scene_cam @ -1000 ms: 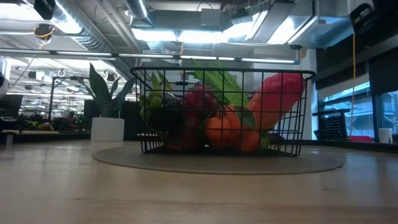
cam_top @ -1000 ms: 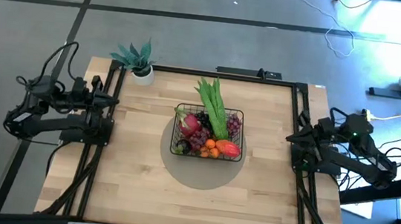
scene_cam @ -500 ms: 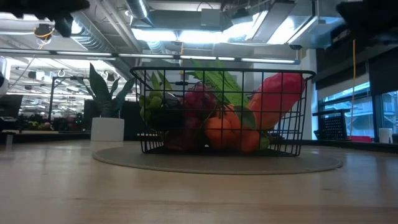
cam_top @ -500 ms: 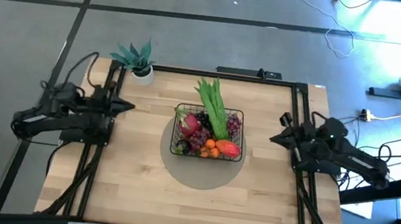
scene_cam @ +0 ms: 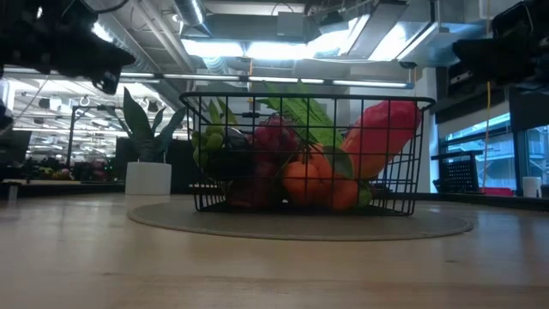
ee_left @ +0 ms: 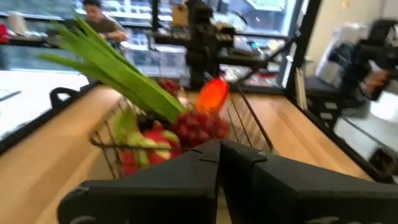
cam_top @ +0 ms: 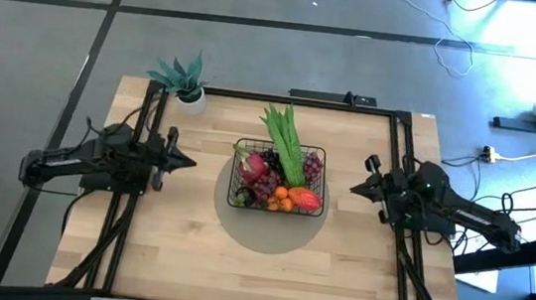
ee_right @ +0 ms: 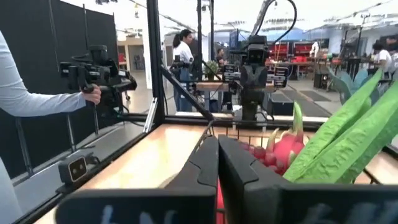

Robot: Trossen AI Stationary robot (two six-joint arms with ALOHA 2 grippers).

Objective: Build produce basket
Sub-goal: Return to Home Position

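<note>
The black wire-mesh basket (cam_top: 278,178) stands on a round grey mat (cam_top: 269,232) at the table's middle. It holds the produce: long green pods (cam_top: 284,140), a pink dragon fruit (cam_top: 254,165), grapes (cam_top: 311,165), small oranges (cam_top: 285,199) and a red-yellow mango (cam_top: 308,200). The green pods stick out over the basket's far rim. My left gripper (cam_top: 190,161) is shut, above the table left of the basket. My right gripper (cam_top: 353,188) is shut, right of the basket. Both point at the basket and touch nothing.
A spiky teal plant in a white pot (cam_top: 188,86) stands at the table's far left corner. Black frame rails run along the table's left (cam_top: 134,186) and right (cam_top: 403,214) sides. A person's sleeve and hand (ee_right: 37,99) show beyond the table in the right wrist view.
Both arms have swung from the table's side edges toward the basket: my left gripper toward the table's right, my right gripper toward its left. The basket and produce have not moved.
</note>
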